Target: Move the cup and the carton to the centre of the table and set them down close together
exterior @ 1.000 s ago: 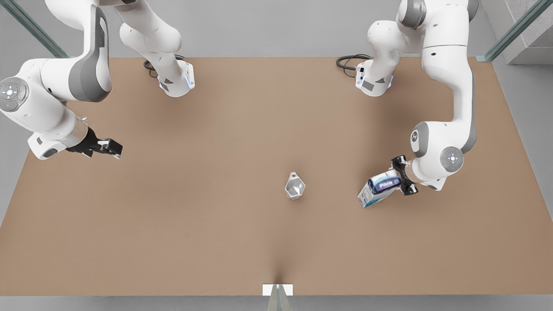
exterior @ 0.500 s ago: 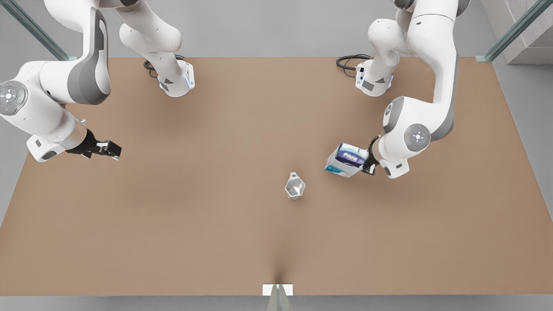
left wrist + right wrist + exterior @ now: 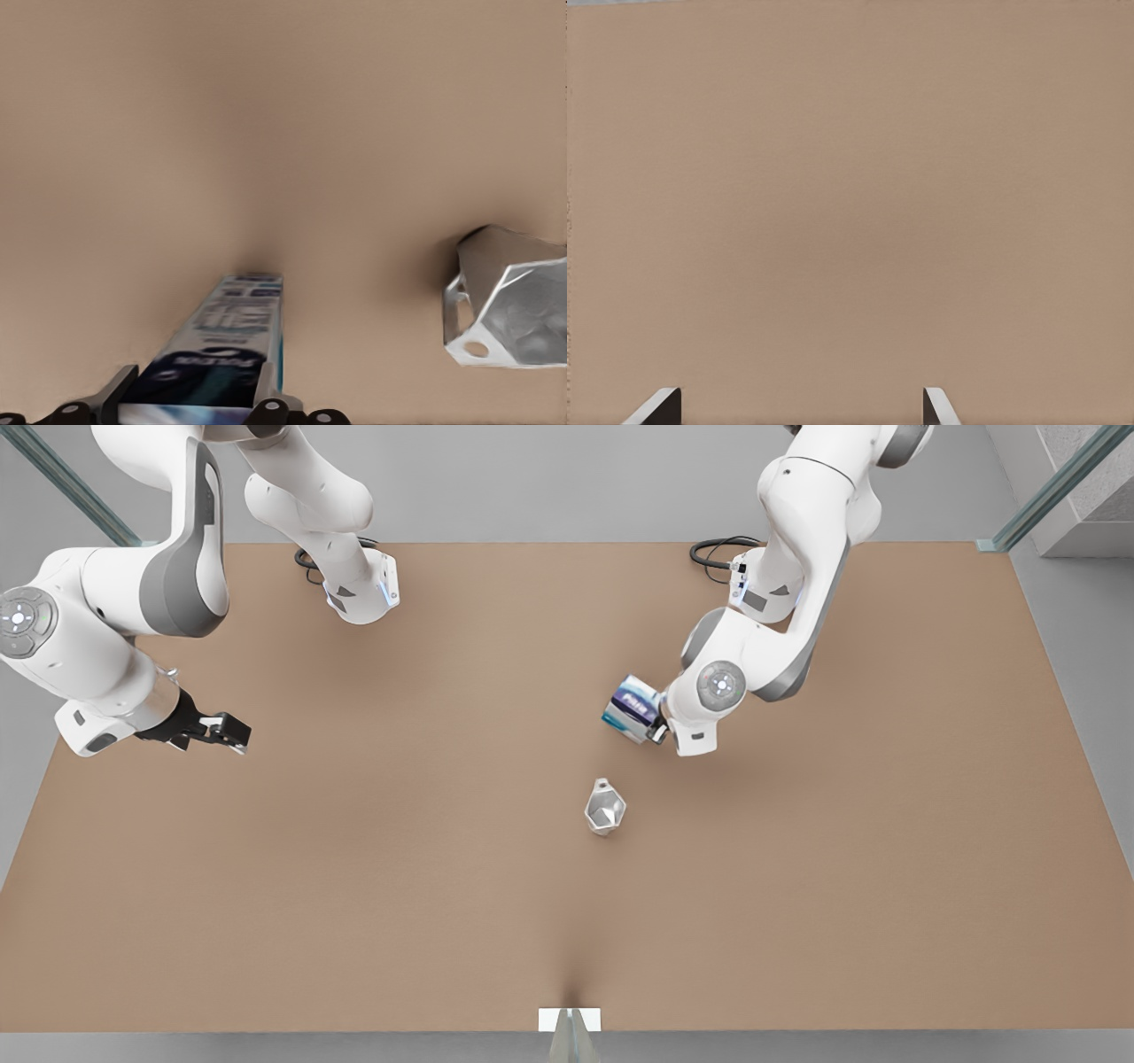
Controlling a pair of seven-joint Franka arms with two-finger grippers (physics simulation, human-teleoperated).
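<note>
The cup [image 3: 605, 811] lies on the table [image 3: 372, 886] a little right of centre in the front view, with bare tan top all round it and every edge well away. In the left wrist view the cup [image 3: 509, 301] is cut off by the frame's edge.

The carton [image 3: 632, 708] hangs above and slightly right of the cup in the front view, apart from it, tilted, clamped by the left gripper [image 3: 656, 724]. That gripper is mostly hidden behind its own white wrist. From the left wrist view the carton [image 3: 221, 350] runs out between the fingers [image 3: 118, 398], which press its two sides; their tips are hard to make out.

The right gripper [image 3: 221, 731] waits at the front view's left edge of the table, well apart from both things. Its fingers [image 3: 656, 409] stand wide with nothing between them, over bare table.
</note>
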